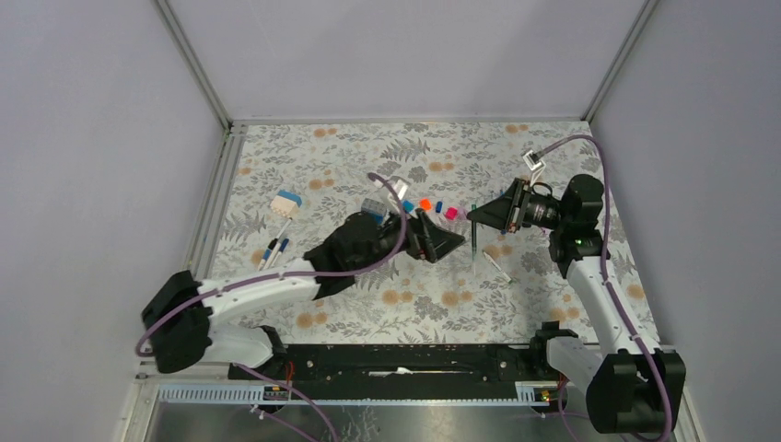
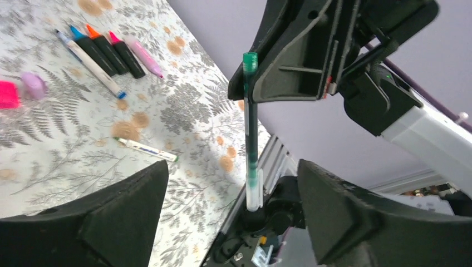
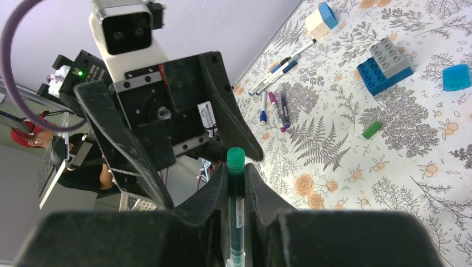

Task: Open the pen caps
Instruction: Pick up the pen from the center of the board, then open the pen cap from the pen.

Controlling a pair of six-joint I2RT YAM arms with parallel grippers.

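1-handed grip: clamps green pen in right end effector, mid-frame, off the desk, likely steadying it for a pull. Holds left end effector spread wide, empty, facing the pen. Shows loose pen caps, orange and pink, just above centre.

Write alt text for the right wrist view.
The right gripper has its jaws shut on a green pen, facing the left gripper, whose jaws stand open. Behind, on the floral table, lie a blue-and-grey block, a loose green cap, a blue cap and several pens.
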